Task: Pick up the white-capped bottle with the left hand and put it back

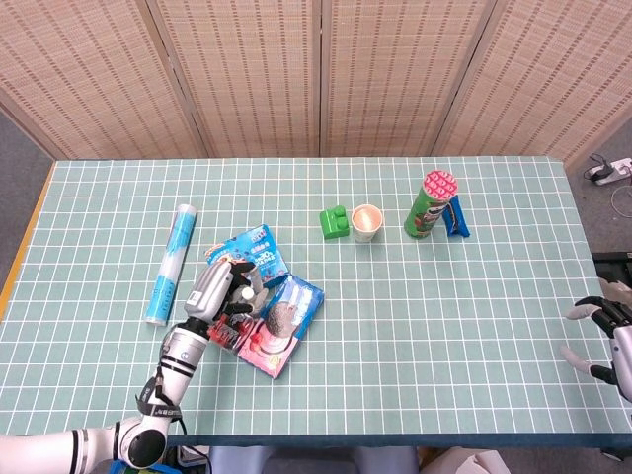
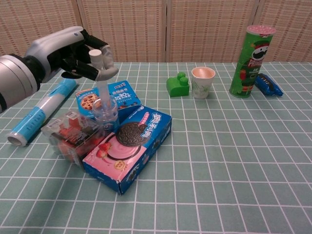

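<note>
The white-capped bottle (image 2: 104, 110) is a slim, whitish tube with a white cap at the top. It stands among snack packs at the table's left. My left hand (image 2: 68, 52) is over it and grips the cap between its fingers. A separate clear cup sits between the packs. In the head view the left hand (image 1: 219, 292) covers most of the bottle. My right hand (image 1: 598, 331) hovers at the table's right edge with fingers spread and nothing in it.
A pink and blue cookie box (image 2: 129, 146), a blue cookie pack (image 2: 110, 94) and a clear red packet (image 2: 72, 133) crowd the bottle. A blue tube (image 2: 41, 112) lies to the left. A green block (image 2: 177, 85), a paper cup (image 2: 203, 82) and a green can (image 2: 251, 54) stand further back.
</note>
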